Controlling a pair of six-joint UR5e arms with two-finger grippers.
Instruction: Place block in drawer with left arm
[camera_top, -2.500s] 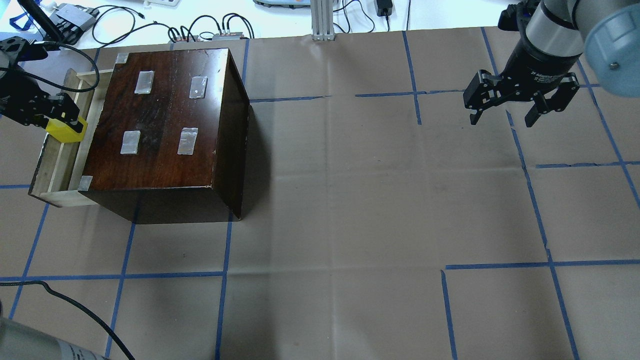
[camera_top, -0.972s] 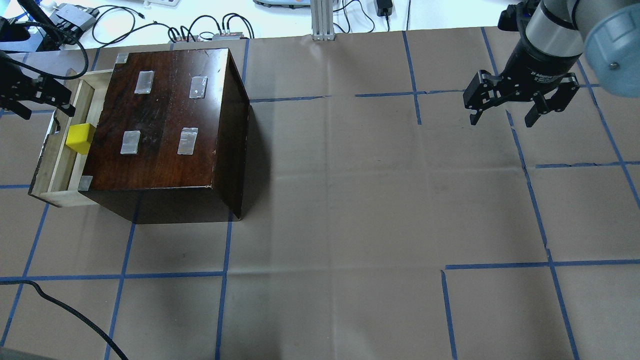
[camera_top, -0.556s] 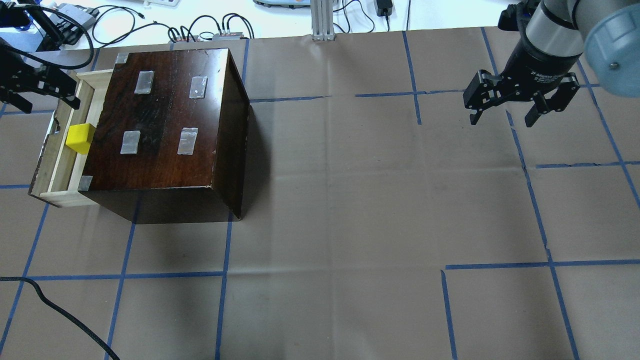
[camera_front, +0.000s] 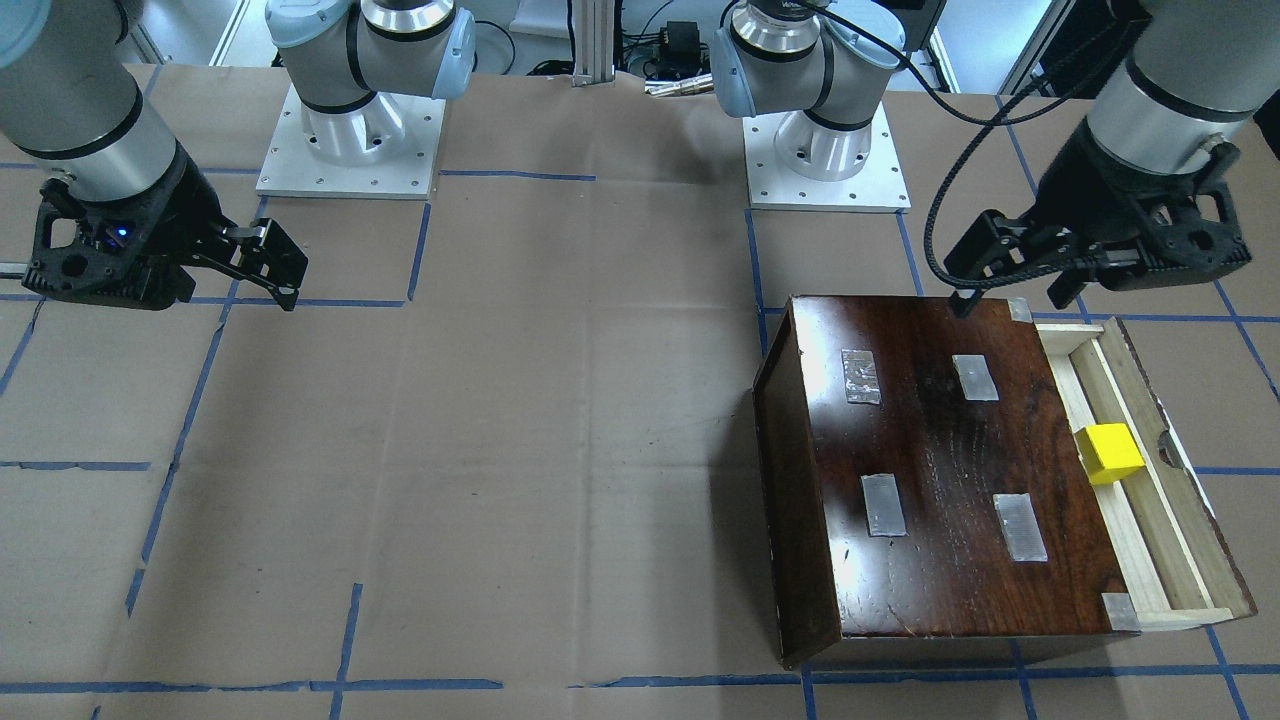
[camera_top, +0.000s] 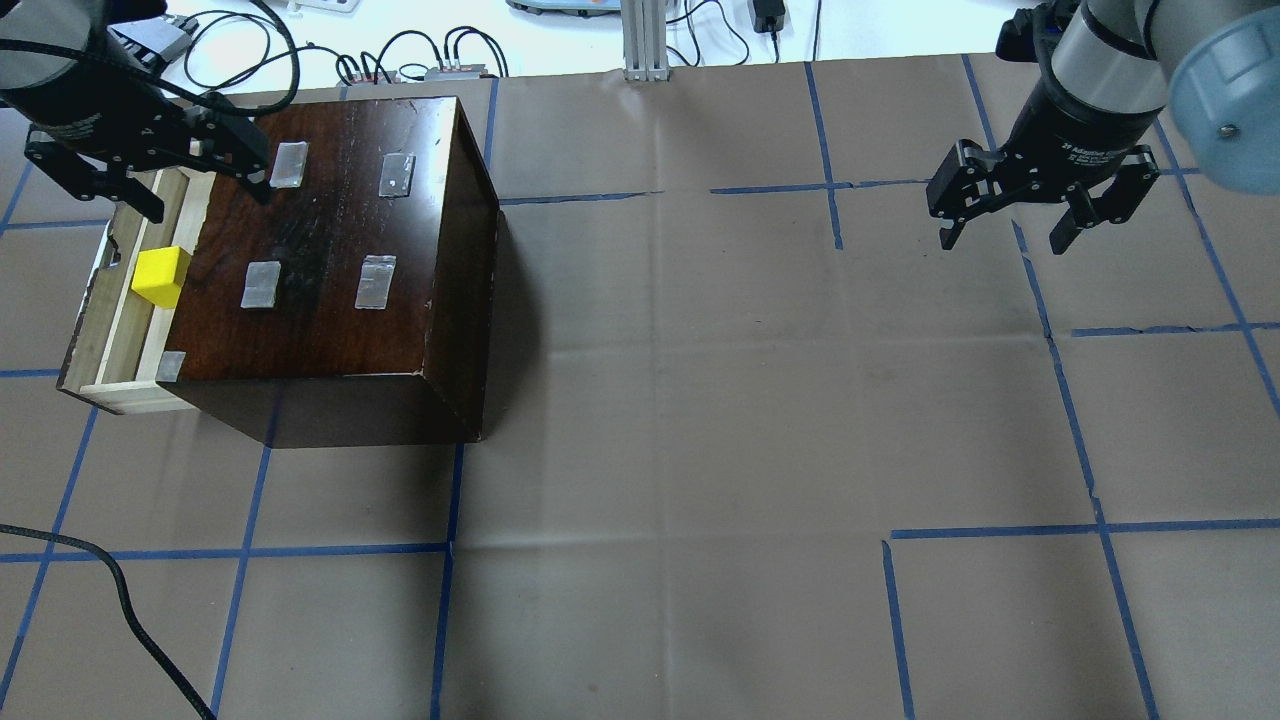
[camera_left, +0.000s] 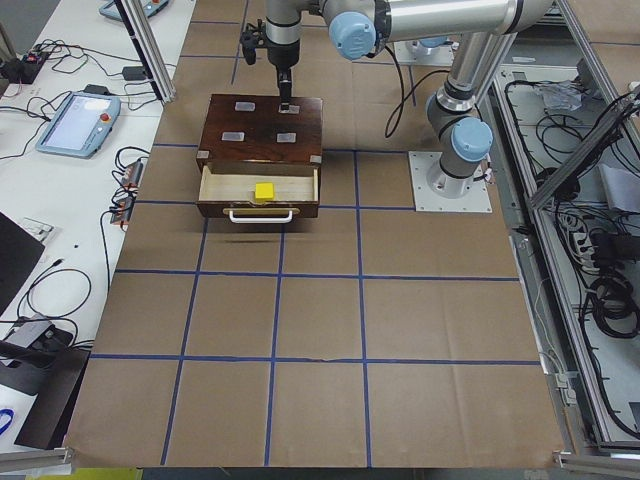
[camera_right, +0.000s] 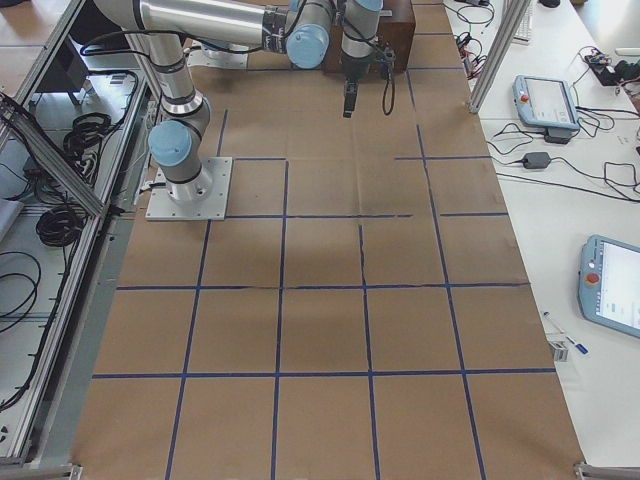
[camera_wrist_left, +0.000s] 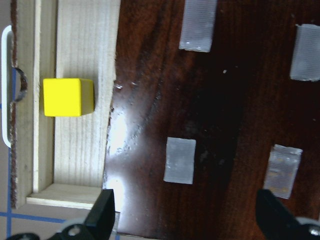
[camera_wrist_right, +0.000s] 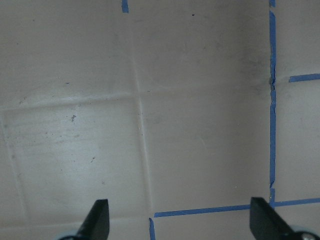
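Observation:
The yellow block lies loose in the pulled-out pale wood drawer on the left side of the dark box. It also shows in the front view and in the left wrist view, next to the drawer's finger notch. My left gripper is open and empty. It hovers over the far end of the box top and the drawer, apart from the block. Its fingers frame the box top from above. My right gripper is open and empty over bare paper at the far right.
Cables and small devices and an aluminium post line the far edge. A black cable trails at the near left. The two arm bases stand at the robot's side. Blue tape lines cross the brown paper.
My left gripper let go of the yellow block, which now rests in the drawer. The gripper then rose and moved right, over the box top. The right arm has not moved.

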